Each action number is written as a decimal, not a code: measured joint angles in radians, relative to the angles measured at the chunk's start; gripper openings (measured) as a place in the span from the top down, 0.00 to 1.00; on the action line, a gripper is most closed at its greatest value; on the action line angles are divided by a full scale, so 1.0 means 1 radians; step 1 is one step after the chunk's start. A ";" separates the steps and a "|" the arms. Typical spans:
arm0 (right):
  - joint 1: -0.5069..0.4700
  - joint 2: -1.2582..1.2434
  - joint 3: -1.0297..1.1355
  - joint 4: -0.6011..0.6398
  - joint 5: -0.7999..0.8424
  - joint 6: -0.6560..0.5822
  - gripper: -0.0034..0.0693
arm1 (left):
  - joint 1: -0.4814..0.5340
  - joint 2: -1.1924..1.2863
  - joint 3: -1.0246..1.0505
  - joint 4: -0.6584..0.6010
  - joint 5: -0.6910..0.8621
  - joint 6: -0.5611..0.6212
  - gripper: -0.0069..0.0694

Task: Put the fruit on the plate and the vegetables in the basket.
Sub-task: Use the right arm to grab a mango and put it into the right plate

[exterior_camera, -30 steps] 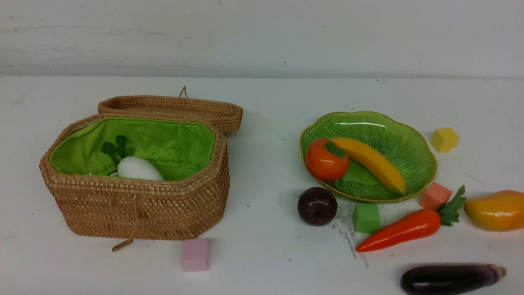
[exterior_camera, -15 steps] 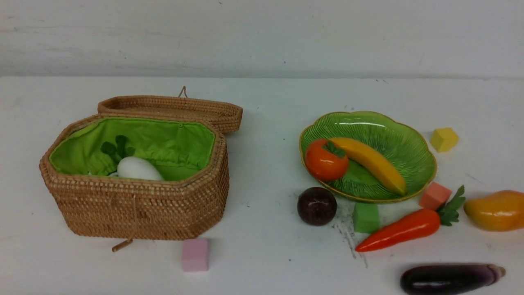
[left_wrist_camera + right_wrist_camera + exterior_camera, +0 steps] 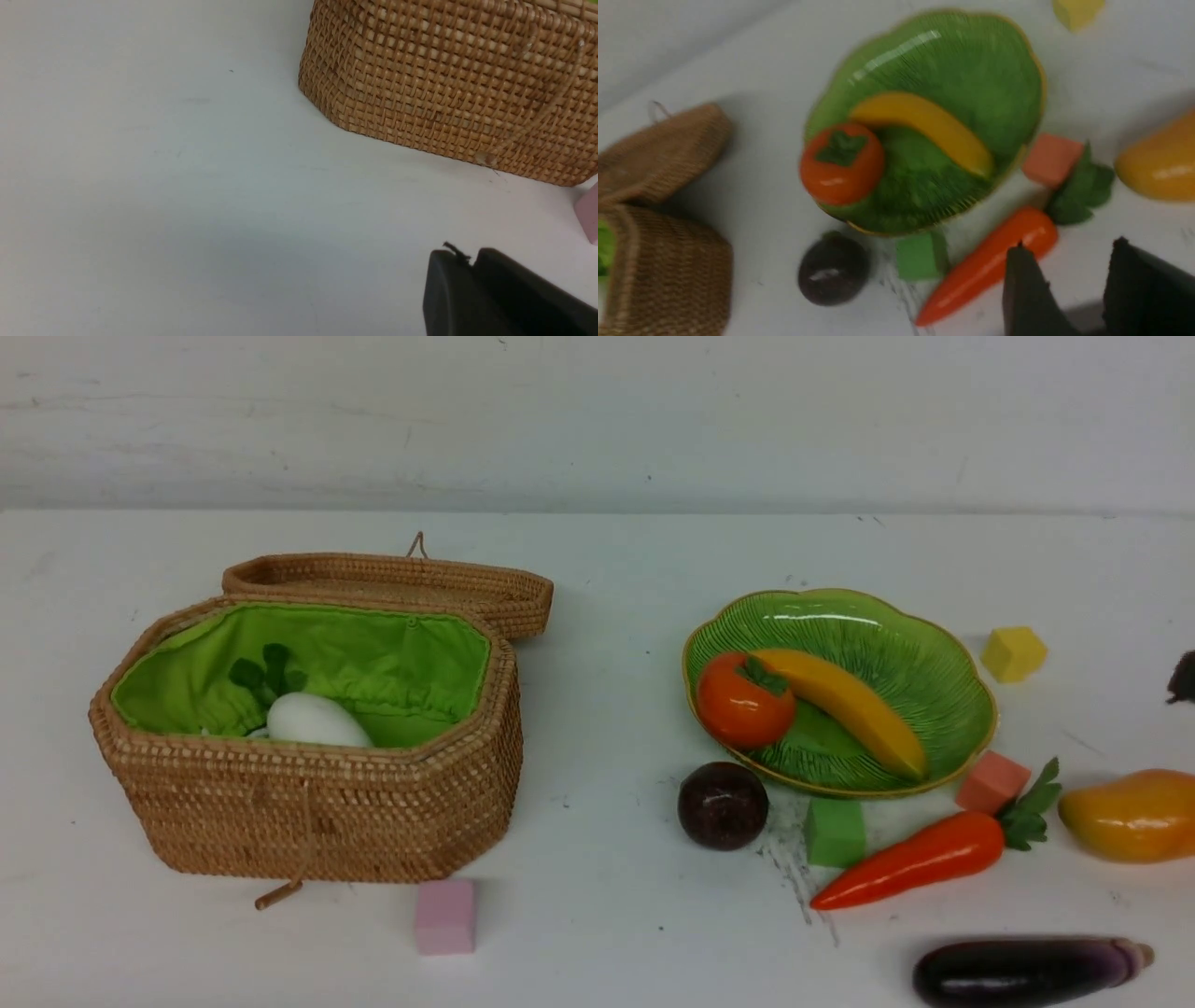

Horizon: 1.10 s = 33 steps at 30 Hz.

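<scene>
The open wicker basket (image 3: 308, 803) stands at the left with the white radish (image 3: 313, 719) inside it. On the green leaf plate (image 3: 924, 653) lie the persimmon (image 3: 742, 702) and the banana (image 3: 854, 709). The plum (image 3: 723, 805), carrot (image 3: 920, 859), mango (image 3: 1134, 815) and eggplant (image 3: 1027, 971) rest on the table. My right gripper (image 3: 1070, 247) hovers open and empty beside the carrot (image 3: 985, 266); a dark tip of that arm (image 3: 1184, 677) shows at the front view's right edge. My left gripper (image 3: 469, 256) is shut and empty over bare table near the basket's wall (image 3: 448, 84).
Foam cubes are scattered about: pink (image 3: 445, 917) in front of the basket, green (image 3: 836, 831) and salmon (image 3: 991, 782) by the plate's front rim, yellow (image 3: 1013, 653) to its right. The basket's lid (image 3: 392, 583) lies open behind it.
A dark tip of the right arm has come into the front view at the right edge. Nothing on the table has moved.
</scene>
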<state>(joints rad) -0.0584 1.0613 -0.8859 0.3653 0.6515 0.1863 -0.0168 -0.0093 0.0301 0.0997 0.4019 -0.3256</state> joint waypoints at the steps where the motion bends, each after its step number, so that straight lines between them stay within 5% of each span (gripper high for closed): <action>1: -0.015 0.055 -0.039 -0.034 0.057 0.041 0.55 | 0.000 0.000 0.000 0.000 0.000 0.000 0.83; 7: -0.116 0.315 -0.241 -0.206 0.255 0.280 0.35 | 0.000 0.000 0.000 0.000 0.000 0.000 0.82; 15: -0.174 0.540 -0.336 -0.224 0.219 0.471 0.07 | 0.000 0.000 0.000 0.000 0.000 0.001 0.82; 23: -0.175 0.699 -0.338 -0.251 0.093 0.608 0.06 | 0.000 0.000 0.000 0.000 0.000 0.002 0.81; 33: -0.175 0.841 -0.357 -0.288 0.024 0.624 0.10 | 0.000 0.000 0.000 0.000 0.000 0.002 0.79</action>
<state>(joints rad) -0.2329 1.9020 -1.2428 0.0772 0.6755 0.8099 -0.0168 -0.0093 0.0301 0.0997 0.4019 -0.3236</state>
